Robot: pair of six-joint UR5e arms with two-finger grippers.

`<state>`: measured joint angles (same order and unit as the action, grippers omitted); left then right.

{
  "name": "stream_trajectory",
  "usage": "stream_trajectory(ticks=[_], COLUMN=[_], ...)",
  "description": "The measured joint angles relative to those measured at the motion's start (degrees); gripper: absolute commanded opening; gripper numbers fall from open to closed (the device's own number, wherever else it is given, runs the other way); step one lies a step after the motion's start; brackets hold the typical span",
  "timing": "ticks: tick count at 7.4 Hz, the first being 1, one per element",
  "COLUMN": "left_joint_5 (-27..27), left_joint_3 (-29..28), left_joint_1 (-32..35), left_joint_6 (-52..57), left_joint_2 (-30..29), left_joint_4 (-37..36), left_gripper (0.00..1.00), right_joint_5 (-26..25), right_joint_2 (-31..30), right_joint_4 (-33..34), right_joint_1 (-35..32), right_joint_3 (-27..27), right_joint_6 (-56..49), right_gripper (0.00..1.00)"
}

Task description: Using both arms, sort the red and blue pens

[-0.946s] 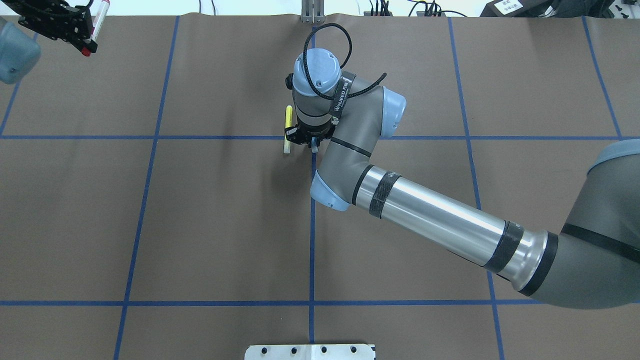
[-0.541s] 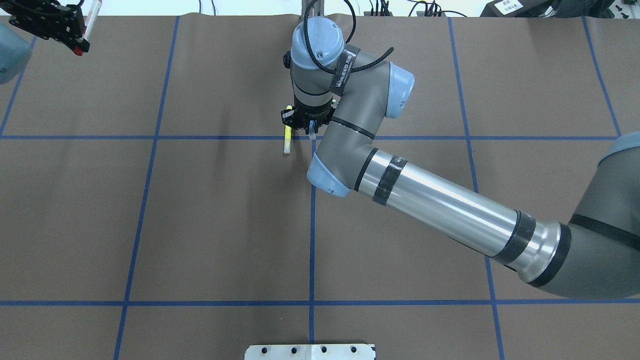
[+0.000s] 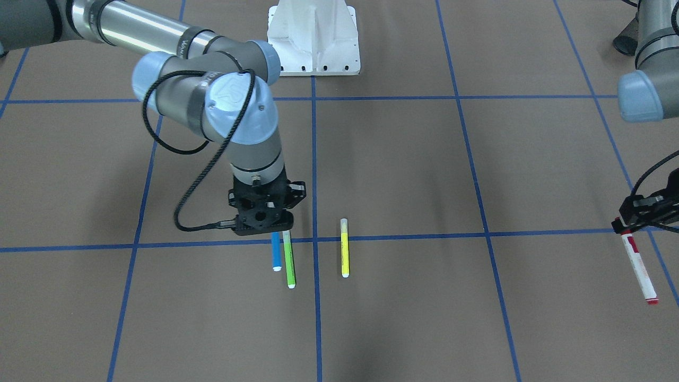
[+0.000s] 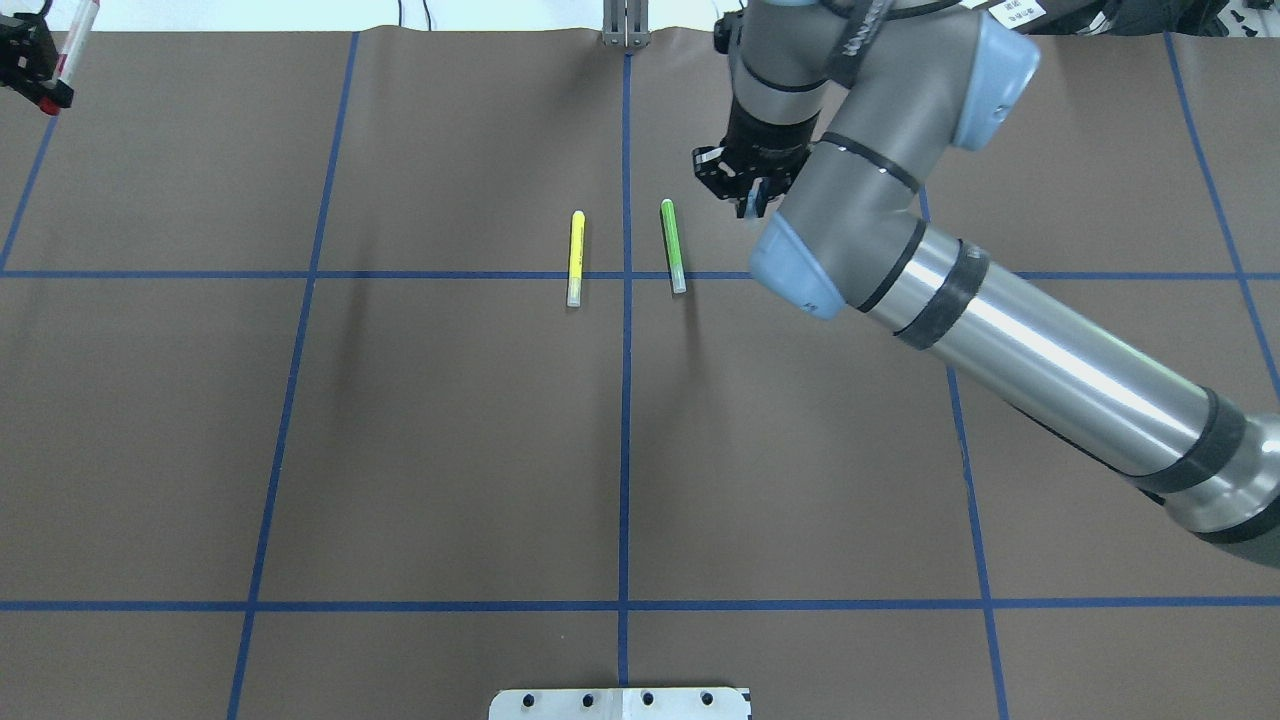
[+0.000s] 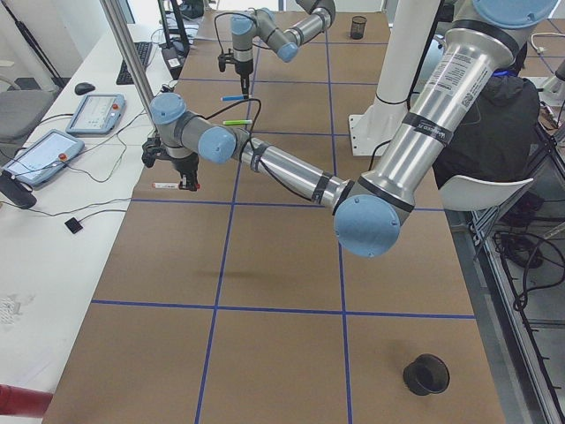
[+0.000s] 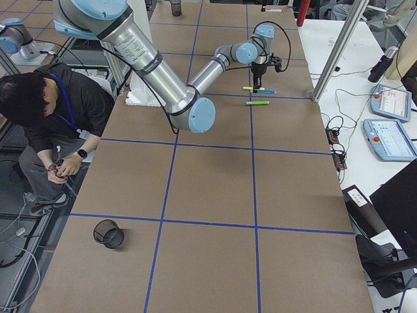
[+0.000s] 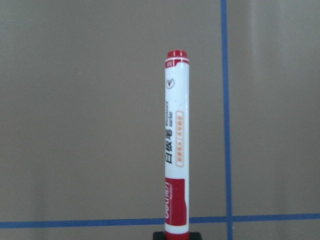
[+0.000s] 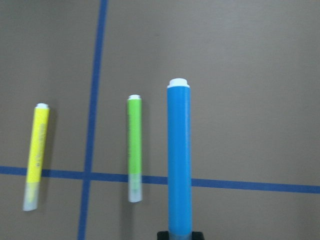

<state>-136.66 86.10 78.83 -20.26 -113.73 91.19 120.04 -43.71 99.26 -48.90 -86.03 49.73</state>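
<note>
My right gripper [image 3: 273, 233] [image 4: 750, 200] is shut on the slim blue pen [image 3: 276, 252] [image 8: 179, 155], holding it by one end, level above the brown table, white tip pointing away. It hangs just right of the green pen in the overhead view. My left gripper [image 3: 623, 229] [image 4: 45, 92] is at the table's far-left corner, shut on the white marker with the red cap [image 3: 639, 268] [image 7: 176, 145]. The marker sticks out past the fingers, its red cap at the jaws.
A green pen [image 4: 672, 245] [image 8: 134, 150] and a yellow pen [image 4: 575, 258] [image 8: 36, 156] lie parallel either side of the centre blue tape line. The white pedestal [image 3: 313, 37] stands at the robot's side. A black cup [image 5: 426, 375] sits far off. A person [image 6: 39, 111] sits beside the table.
The right arm has swung right and away with the blue pen, uncovering the green pen. The left gripper has carried the red marker further left toward the corner.
</note>
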Motion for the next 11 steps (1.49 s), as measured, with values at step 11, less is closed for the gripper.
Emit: stream_trajectory(ticks=[11], left_joint_5=[12.63], left_joint_3=[-0.02], left_joint_1=[14.36], left_joint_6=[38.05], left_joint_2=[20.87], left_joint_4=[-7.06], left_gripper=[0.00], right_joint_5=[-7.82], right_joint_2=[-39.35], right_joint_4=[23.12], right_joint_1=[-27.98], right_joint_3=[-18.73], right_joint_6=[-71.24], right_gripper=[0.00])
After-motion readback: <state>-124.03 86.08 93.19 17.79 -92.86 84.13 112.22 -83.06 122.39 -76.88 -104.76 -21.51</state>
